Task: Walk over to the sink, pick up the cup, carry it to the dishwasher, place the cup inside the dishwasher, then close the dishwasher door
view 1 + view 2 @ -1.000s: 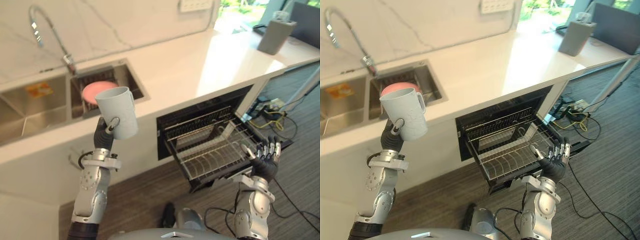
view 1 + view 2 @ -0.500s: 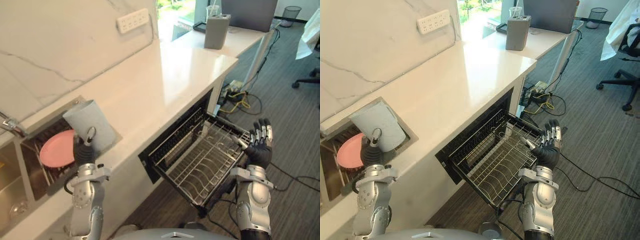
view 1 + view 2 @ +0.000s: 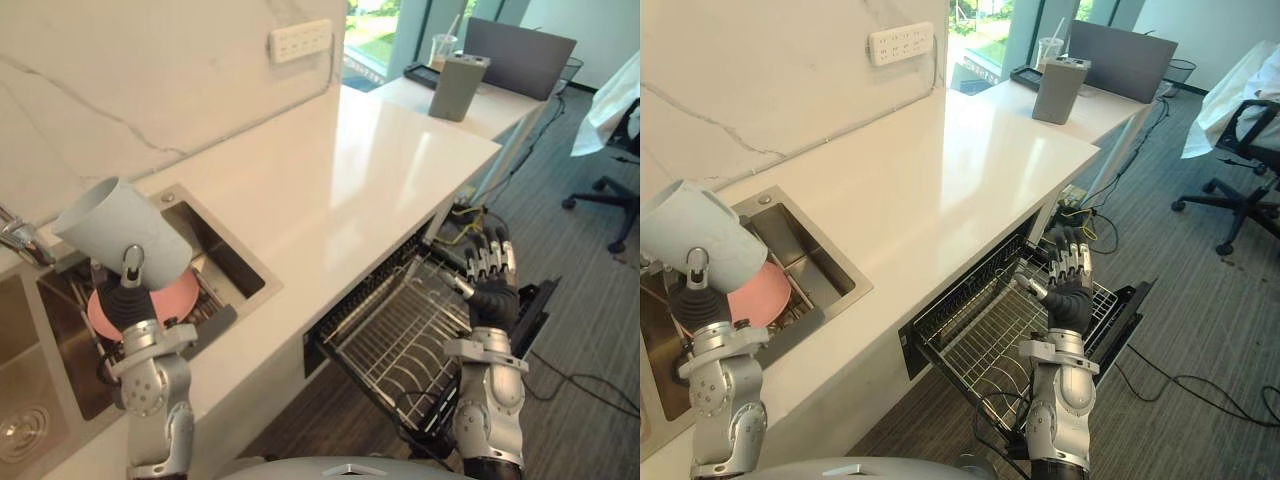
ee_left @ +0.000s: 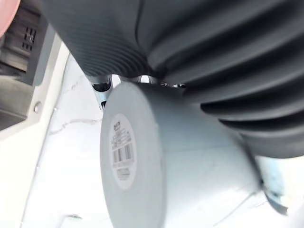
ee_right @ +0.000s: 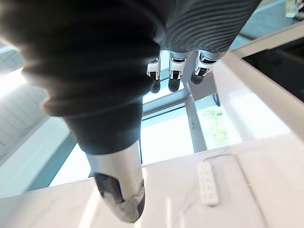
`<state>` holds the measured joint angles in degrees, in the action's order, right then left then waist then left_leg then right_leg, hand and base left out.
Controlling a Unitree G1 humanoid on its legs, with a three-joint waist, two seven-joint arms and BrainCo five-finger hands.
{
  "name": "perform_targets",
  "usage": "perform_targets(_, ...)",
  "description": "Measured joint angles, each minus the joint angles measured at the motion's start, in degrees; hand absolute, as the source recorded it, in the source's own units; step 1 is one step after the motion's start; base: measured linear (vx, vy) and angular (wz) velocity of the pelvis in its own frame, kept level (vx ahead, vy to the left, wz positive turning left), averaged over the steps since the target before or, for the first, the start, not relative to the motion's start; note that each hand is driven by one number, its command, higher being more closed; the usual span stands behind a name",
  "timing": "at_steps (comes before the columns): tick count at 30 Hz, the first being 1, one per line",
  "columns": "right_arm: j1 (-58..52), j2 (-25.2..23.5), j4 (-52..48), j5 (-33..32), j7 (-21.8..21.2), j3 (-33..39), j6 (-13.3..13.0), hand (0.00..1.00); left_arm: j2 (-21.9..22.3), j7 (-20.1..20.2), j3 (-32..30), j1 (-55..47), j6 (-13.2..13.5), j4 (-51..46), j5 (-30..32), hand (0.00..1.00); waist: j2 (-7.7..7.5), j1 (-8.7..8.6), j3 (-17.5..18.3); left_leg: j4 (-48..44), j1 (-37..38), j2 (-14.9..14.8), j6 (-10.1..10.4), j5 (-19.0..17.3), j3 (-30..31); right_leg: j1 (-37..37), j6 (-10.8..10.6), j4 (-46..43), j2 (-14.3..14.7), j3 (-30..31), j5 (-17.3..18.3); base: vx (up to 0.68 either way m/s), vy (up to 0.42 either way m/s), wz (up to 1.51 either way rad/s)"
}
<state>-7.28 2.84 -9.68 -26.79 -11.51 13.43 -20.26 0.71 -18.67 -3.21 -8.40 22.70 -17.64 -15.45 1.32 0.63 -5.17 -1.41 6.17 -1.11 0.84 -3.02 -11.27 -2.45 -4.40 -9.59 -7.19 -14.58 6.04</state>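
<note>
1. The cup [image 4: 199, 171], pale grey, carries an oblong white label [image 4: 122, 147] stuck on the flat round underside of its base, seen in the left wrist view
2. On the label a black barcode [image 4: 124, 154] sits near the middle, with short lines of small dark print above it and below it
3. That print is too small to make out, so no word or number can be read from the label
4. No other legible writing, number or sign shows on anything in the views
</note>
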Motion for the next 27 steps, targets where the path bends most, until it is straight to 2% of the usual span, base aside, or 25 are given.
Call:
perform_targets(2, 0.74, 0.01, -2.0, -0.85, -0.98, -0.42, 1.26, 0.0, 0.18, -2.04, 0.86, 2.72, 0.49, 0.0, 1.72, 1.0, -0.66, -0.59, -0.49, -0.27, 0.54, 0.06, -0.23, -0.14, -0.95, -0.63, -0.09, 0.71, 0.07, 0.91, -0.76, -0.07, 0.053, -0.29)
perform_targets(5, 1.87, -0.01, -4.43, -1.05, -2.15, -2.67, 3.19, 0.0, 0.23, -5.87, 0.96, 5.24, 0.67, 0.0, 4.47, 1.0, -1.44, -0.55, -1.49, -0.32, 2.01, -0.41, -0.57, -0.65, -4.76, -0.51, -0.02, 1.53, 0.72, 3.02, -2.29, -0.09, 0.038, -0.61)
perform_targets(7, 2.42, -0.16, -5.12, -1.08, -2.94, -4.53, 3.64, 0.0, 0.4, -9.66, 0.44, 5.42, 0.74, 0.06, 6.69, 1.0, -1.49, 0.11, -2.22, -0.73, 2.89, -1.6, -0.41, -1.26, -8.39, -0.35, 0.93, 2.5, -0.06, -0.96, -1.01, -0.14, 0.03, -1.08)
perform_targets(8, 3.48, -0.22, -5.12, -1.15, -3.61, -6.39, 5.09, 0.0, 0.4, -13.95, -0.65, 5.52, 0.77, 0.06, 8.81, 1.0, -1.47, 1.18, -2.28, -2.69, 1.88, -3.57, 0.03, -2.62, -11.75, -0.49, 2.8, 1.91, -1.8, -8.28, -0.94, -0.12, -0.003, -1.16)
perform_targets(9, 3.94, -0.32, -5.1, -1.29, -4.07, -7.03, 5.98, 0.0, 0.39, -15.65, -1.31, 5.58, 0.79, 0.05, 9.34, 1.0, -1.68, 1.5, -2.35, -3.87, 1.52, -4.26, 0.33, -3.28, -12.83, -0.38, 3.44, 1.6, -2.31, -10.31, -1.43, -0.08, -0.025, -1.23)
perform_targets(10, 4.14, -0.61, -5.12, -2.01, -4.73, -7.85, 7.14, 0.0, 0.35, -18.17, -2.33, 5.79, 0.79, 0.09, 9.71, 1.0, -2.43, 1.68, -2.5, -6.1, 0.41, -5.25, 1.03, -4.62, -13.66, 0.04, 4.61, 0.4, -3.37, -12.38, -3.48, -0.05, -0.07, -0.57)
perform_targets(11, 4.07, -0.83, -5.09, -2.2, -4.82, -7.83, 7.9, 0.0, 0.32, -19.62, -2.46, 6.13, 0.79, 0.21, 10.15, 1.0, -3.17, 1.52, -2.58, -7.21, -0.16, -5.67, 1.36, -5.2, -13.53, 0.17, 2.45, -0.21, -3.64, -12.48, -4.6, 0.0, -0.094, -0.18)
perform_targets(12, 3.31, -1.09, -4.97, -2.27, -4.63, -7.57, 9.11, 0.0, 0.92, -21.93, -2.16, 7.1, 0.79, 0.92, 10.92, 1.0, -3.69, 0.85, -2.62, -8.48, -1.21, -7.08, 1.59, -5.61, -12.15, 0.62, 1.17, -1.79, -2.82, -12.07, -5.39, 0.02, -0.085, 0.48)
perform_targets(13, 1.69, -1.05, -4.85, -2.28, -4.49, -7.12, 9.34, 0.0, 1.77, -23.21, -0.97, 8.09, 0.8, 1.37, 11.97, 1.0, -3.01, 0.37, -3.03, -8.51, -1.84, -8.11, 2.07, -5.12, -9.89, 0.58, 1.0, -2.83, -1.73, -9.73, -5.98, 0.03, -0.05, 0.71)
perform_targets(16, 0.4, -1.17, -2.51, -2.08, -4.17, -7.78, 9.68, 0.0, 1.68, -23.74, 0.73, 11.51, 0.84, 1.44, 14.88, 1.0, -2.96, 0.27, -3.06, -7.33, -3.09, -8.96, 3.33, -2.71, -5.37, -0.58, 0.92, -1.28, 0.16, -5.15, -5.98, 0.06, -0.039, 0.83)
perform_targets(19, 2.29, -1.19, -0.42, -2.32, -4.67, -8.93, 12.36, 0.0, 1.46, -24.17, 0.47, 12.2, 0.33, 1.56, 15.8, 1.0, -3.03, 1.59, -3.09, -7.61, -3.24, -8.62, 4.1, -1.56, -4.22, -4.13, -0.17, 4.58, 0.88, -6.0, -5.26, 0.04, -0.087, 0.28)
perform_targets(22, 3.49, -1.03, 0.11, -3.02, -4.94, -8.74, 13.5, 0.0, 1.47, -24.09, 0.49, 11.95, -0.22, 3.24, 15.82, 1.0, -2.67, 1.51, -3.19, -7.53, -4.23, -8.48, 4.79, -0.58, -3.01, -5.84, -0.48, 8.73, 1.7, -6.86, -4.96, -0.05, -0.098, 0.16)
perform_targets(24, 3.49, -0.14, 0.11, -4.23, -5.85, -8.53, 13.62, 0.0, 1.52, -22.44, 0.88, 11.39, -0.22, 4.38, 15.97, 1.0, -2.26, 0.96, -3.24, -6.66, -4.7, -8.78, 5.13, 0.4, -2.54, -6.11, 0.2, 10.0, 2.47, -7.85, -5.37, -0.09, -0.088, 0.18)
perform_targets(27, 3.55, 1.03, 0.07, -7.98, -7.33, -7.61, 13.79, 0.0, 1.42, -17.66, 1.99, 10.93, -0.87, 6.42, 16.27, 1.0, -1.93, 0.58, -3.07, -3.99, -4.01, -8.8, 5.41, 2.18, -2.31, -6.36, 0.88, 10.92, 2.97, -8.34, -5.87, -0.07, -0.033, 0.08)
